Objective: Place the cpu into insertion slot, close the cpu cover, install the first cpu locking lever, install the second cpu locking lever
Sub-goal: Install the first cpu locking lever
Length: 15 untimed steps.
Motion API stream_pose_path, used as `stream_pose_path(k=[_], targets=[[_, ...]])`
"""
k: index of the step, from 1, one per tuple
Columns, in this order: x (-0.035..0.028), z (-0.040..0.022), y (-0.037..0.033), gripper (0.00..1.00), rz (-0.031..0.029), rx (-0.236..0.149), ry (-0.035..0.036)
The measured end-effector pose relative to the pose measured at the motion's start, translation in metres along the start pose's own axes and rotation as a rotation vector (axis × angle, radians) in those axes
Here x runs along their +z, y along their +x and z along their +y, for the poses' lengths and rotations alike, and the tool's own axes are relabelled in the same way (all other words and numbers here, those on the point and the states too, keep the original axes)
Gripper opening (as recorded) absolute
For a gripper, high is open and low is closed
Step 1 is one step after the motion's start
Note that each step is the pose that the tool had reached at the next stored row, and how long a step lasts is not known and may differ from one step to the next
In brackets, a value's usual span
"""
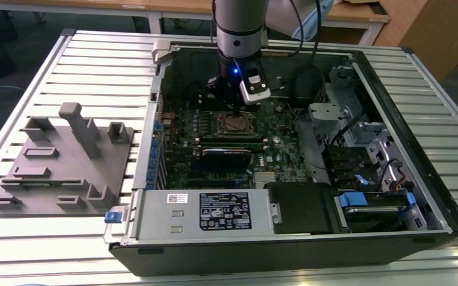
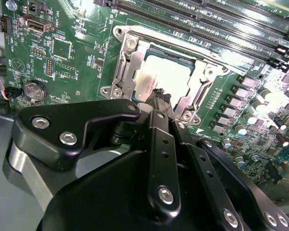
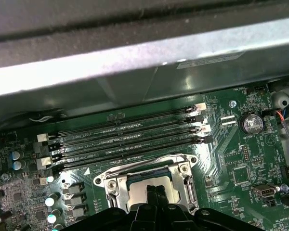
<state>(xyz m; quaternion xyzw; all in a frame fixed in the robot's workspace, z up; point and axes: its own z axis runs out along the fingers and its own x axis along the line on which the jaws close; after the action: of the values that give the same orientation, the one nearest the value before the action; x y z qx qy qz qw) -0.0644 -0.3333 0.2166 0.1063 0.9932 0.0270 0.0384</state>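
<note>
The cpu (image 2: 163,72) lies flat in the socket on the green motherboard (image 2: 77,62), its grey-silver top showing through the window of the cpu cover (image 2: 126,72). The cover lies down over it, and the insertion slot's contact field is hidden beneath. In the first wrist view the cpu (image 3: 135,191) and cover (image 3: 176,179) sit just ahead of my fingers. My gripper (image 2: 156,98) is shut, tips together right at the cover's near edge, with nothing visible between them. From outside, the gripper (image 1: 231,110) hangs just above the socket (image 1: 235,124). I cannot tell whether the locking levers are latched.
Long black memory slots (image 3: 125,137) run beside the socket toward the case wall (image 3: 135,62). A coin battery (image 3: 252,124) and capacitors (image 2: 253,118) stand nearby. A black expansion card (image 1: 227,152) and the power supply (image 1: 205,211) lie nearer the front. A grey fixture (image 1: 62,161) sits outside the case.
</note>
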Motion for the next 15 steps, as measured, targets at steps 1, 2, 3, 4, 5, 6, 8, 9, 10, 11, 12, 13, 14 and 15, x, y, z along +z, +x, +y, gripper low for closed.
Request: stream_pose_path(k=[1, 2, 3, 4, 5, 6, 8, 9, 10, 11, 12, 13, 14, 15], targets=[[0.0, 0.0, 0.0, 0.11, -0.0002, 0.0, 0.0011], [0.0001, 0.0, 0.0, 0.11, -0.0007, 0.0, 0.0054], [0.0002, 0.0, 0.0, 0.11, -0.0015, -0.001, 0.01], [0.0002, 0.0, 0.0, 0.11, -0.0018, -0.001, 0.0119], [0.0001, -0.0001, 0.0, 0.11, -0.0018, -0.001, 0.0123], [0.0001, -0.0001, 0.0, 0.11, -0.0019, -0.001, 0.0129], [0.0002, 0.0, 0.0, 0.11, -0.0021, -0.001, 0.0133], [0.0002, 0.0, 0.0, 0.11, -0.0022, -0.001, 0.0137], [0.0002, 0.0, 0.0, 0.11, -0.0021, -0.001, 0.014], [0.0003, -0.0002, 0.0, 0.11, -0.0021, -0.001, 0.0141], [0.0003, -0.0006, -0.0001, 0.11, -0.002, -0.001, 0.0142], [0.0005, -0.0009, -0.0002, 0.11, -0.0016, -0.001, 0.0141], [0.0006, -0.0012, -0.0002, 0.11, -0.0012, -0.001, 0.0142], [0.0007, -0.0014, -0.0003, 0.11, -0.0005, -0.001, 0.0143]])
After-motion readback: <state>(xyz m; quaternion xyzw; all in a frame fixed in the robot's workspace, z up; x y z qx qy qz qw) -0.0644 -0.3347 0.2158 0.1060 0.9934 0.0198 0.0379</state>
